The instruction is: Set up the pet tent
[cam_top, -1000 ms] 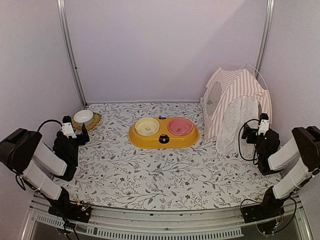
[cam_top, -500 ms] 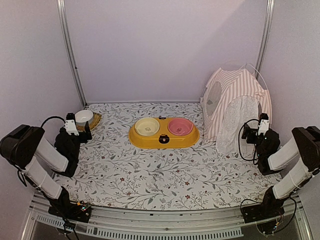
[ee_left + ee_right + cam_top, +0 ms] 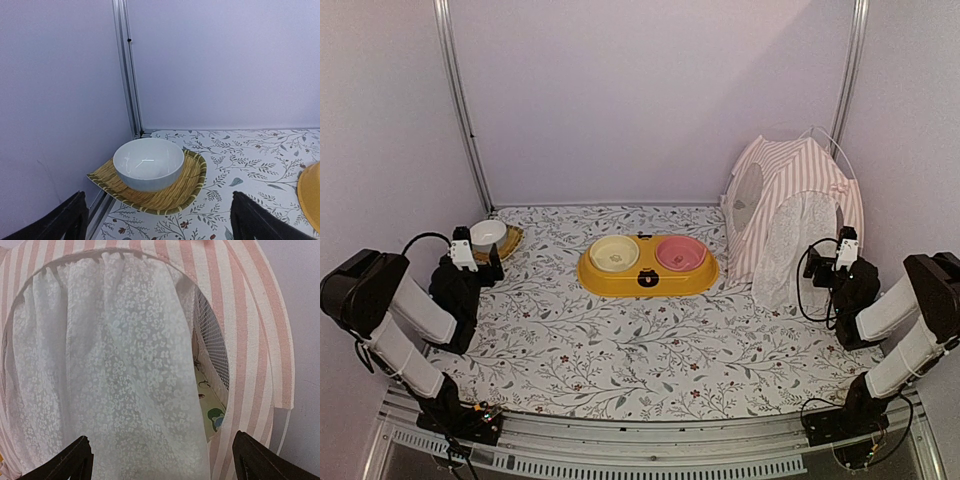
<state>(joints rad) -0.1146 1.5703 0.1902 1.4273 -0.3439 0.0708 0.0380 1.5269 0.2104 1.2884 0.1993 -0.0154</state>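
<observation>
The pet tent (image 3: 790, 205), pink-and-white striped, stands upright in the table's back right corner, its lace curtain (image 3: 790, 245) hanging over the round doorway. In the right wrist view the lace curtain (image 3: 115, 375) fills the frame inside the striped doorway rim (image 3: 260, 340), and a gap at the right shows a mesh window and patterned floor inside. My right gripper (image 3: 818, 262) faces the doorway from close by, open, nothing between its fingers (image 3: 260, 460). My left gripper (image 3: 485, 262) is at the far left, open and empty, pointing at a white bowl.
A white bowl (image 3: 148, 162) sits on a woven straw tray (image 3: 187, 187) in the back left corner by the metal frame post (image 3: 127, 70). A yellow double pet feeder (image 3: 648, 265) with cream and pink bowls lies at the middle back. The walls stand close on both sides.
The left arm has barely moved its gripper near the white bowl in the corner and then held still. The right arm and tent have not moved.
</observation>
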